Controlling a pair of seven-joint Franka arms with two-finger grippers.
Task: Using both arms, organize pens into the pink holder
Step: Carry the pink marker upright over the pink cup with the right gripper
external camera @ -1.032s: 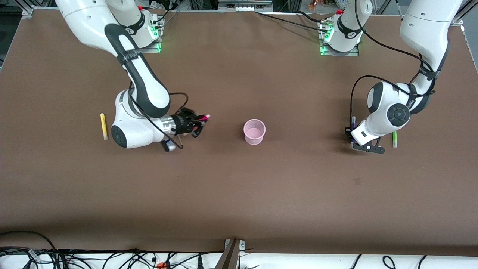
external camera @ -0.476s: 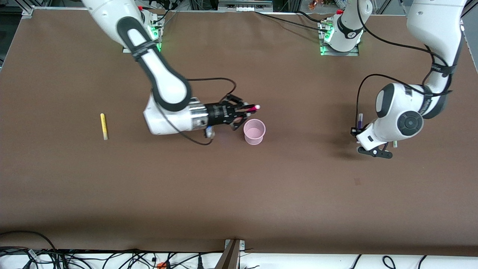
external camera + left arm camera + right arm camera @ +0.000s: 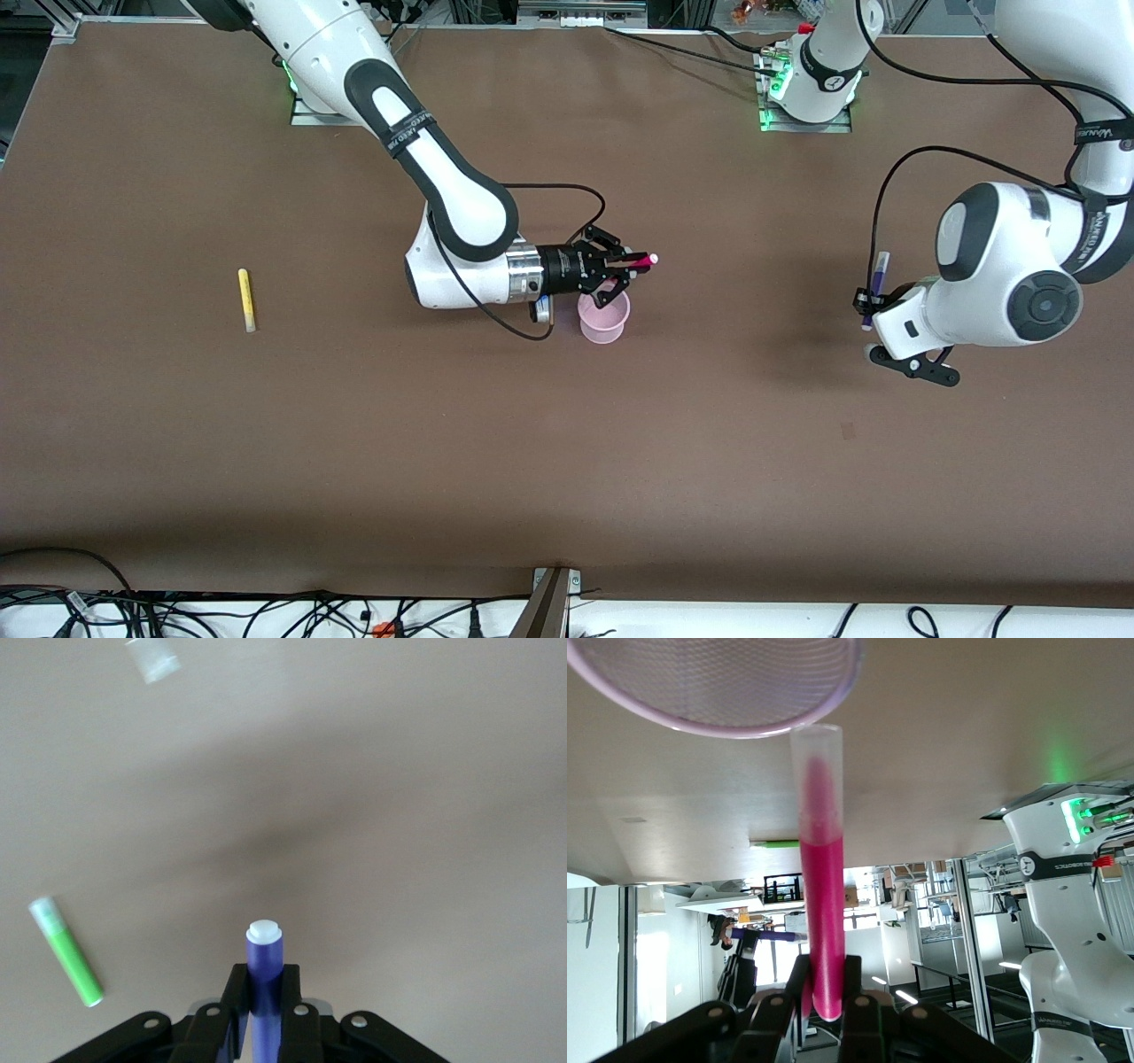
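The pink holder [image 3: 605, 325] stands upright mid-table and also shows in the right wrist view [image 3: 718, 700]. My right gripper [image 3: 625, 264] lies level just above its rim, shut on the magenta pen [image 3: 642, 260] [image 3: 821, 886]. The pen's pale tip points toward the left arm's end. My left gripper [image 3: 870, 299] [image 3: 264, 997] is up over the table near the left arm's end, shut on the dark purple pen [image 3: 878, 274] [image 3: 264, 961]. The green pen [image 3: 69, 955] lies on the table below it and is hidden in the front view. The yellow pen [image 3: 246, 299] lies toward the right arm's end.
The brown table top [image 3: 567, 443] is bare between the holder and the front camera. Both arm bases [image 3: 802, 97] stand along the edge farthest from that camera. Cables run along the nearest edge.
My right gripper has carried the magenta pen from the right arm's end to over the holder. My left gripper has risen with the purple pen and shifted toward the left arm's end.
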